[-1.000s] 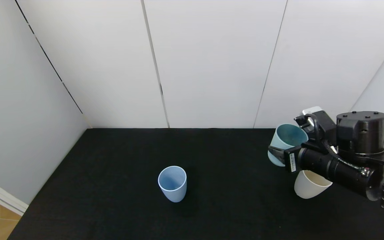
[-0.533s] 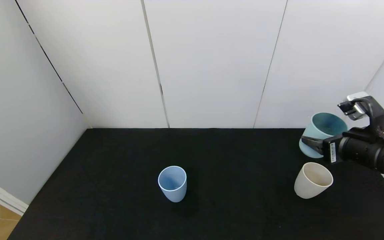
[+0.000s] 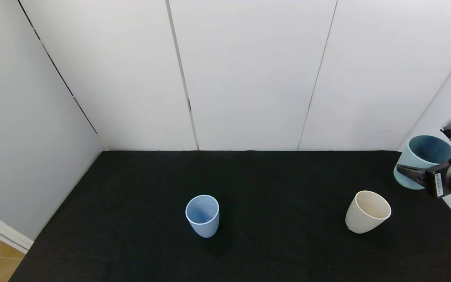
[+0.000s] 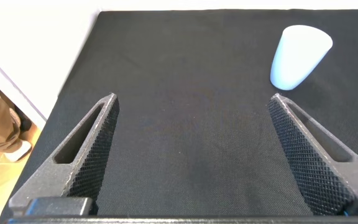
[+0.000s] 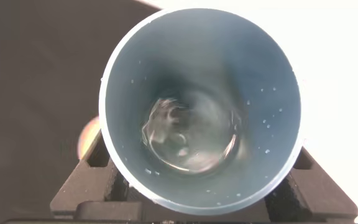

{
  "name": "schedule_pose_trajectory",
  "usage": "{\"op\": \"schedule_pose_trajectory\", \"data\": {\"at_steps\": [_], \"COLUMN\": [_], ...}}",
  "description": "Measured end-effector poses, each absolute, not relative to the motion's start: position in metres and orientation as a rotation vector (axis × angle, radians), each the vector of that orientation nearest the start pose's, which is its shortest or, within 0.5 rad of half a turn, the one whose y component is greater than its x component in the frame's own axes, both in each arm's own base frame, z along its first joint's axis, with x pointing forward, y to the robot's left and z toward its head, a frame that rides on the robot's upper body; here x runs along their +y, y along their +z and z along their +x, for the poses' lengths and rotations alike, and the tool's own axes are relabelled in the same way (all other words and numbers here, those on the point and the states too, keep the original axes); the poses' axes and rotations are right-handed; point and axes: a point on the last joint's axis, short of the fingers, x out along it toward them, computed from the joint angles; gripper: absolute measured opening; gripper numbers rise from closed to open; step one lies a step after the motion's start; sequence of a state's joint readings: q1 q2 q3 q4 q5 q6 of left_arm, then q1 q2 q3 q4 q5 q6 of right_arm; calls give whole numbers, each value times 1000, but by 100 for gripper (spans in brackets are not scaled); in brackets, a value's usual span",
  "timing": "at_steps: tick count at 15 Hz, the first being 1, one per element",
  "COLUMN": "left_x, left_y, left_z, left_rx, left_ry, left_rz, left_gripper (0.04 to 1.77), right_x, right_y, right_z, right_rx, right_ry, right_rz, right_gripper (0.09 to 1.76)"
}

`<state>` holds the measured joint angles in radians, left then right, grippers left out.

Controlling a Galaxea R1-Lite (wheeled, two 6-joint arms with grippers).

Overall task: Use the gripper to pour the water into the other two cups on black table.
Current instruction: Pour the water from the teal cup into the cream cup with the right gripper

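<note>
Right gripper (image 3: 413, 172) clamped teal cup (image 3: 421, 161) holding water (image 5: 188, 140), far right over table (image 3: 131, 203); left gripper (image 4: 191, 134) spread apart.

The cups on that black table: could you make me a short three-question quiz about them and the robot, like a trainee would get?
1. True or false: the right gripper holds the teal cup off the black table.
2. Which cup stands nearest the teal cup? A) light blue cup B) cream cup
3. Fill in: the right wrist view shows a little ____ at the bottom of the teal cup.

Key: 1 true. 2 B. 3 water. The left gripper waits idle, fingers apart, near the light blue cup.
</note>
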<state>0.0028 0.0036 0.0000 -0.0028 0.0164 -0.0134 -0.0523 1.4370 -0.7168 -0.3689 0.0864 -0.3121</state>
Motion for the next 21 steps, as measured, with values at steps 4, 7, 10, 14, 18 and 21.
{"op": "schedule_pose_trajectory", "data": {"at_steps": [4, 7, 10, 14, 18, 21], "left_x": [0, 0, 0, 0, 0, 0], "left_y": [76, 76, 76, 76, 76, 76], "left_z": [-23, -23, -23, -23, -23, -23], "left_rx": [1, 1, 1, 1, 1, 1], "left_ry": [19, 19, 19, 19, 19, 19], "left_rz": [-13, -13, -13, -13, -13, -13], "left_gripper": [172, 172, 172, 172, 172, 172], "right_x": [-28, -32, -37, -41, -42, -41], "right_y": [192, 185, 178, 171, 168, 167], "right_z": [231, 230, 232, 236, 240, 245], "right_rx": [388, 418, 448, 482, 501, 508], "right_ry": [69, 73, 82, 101, 117, 134], "right_rz": [-412, -496, -600, -714, -844, -931], "right_gripper": [118, 118, 118, 118, 118, 118]}}
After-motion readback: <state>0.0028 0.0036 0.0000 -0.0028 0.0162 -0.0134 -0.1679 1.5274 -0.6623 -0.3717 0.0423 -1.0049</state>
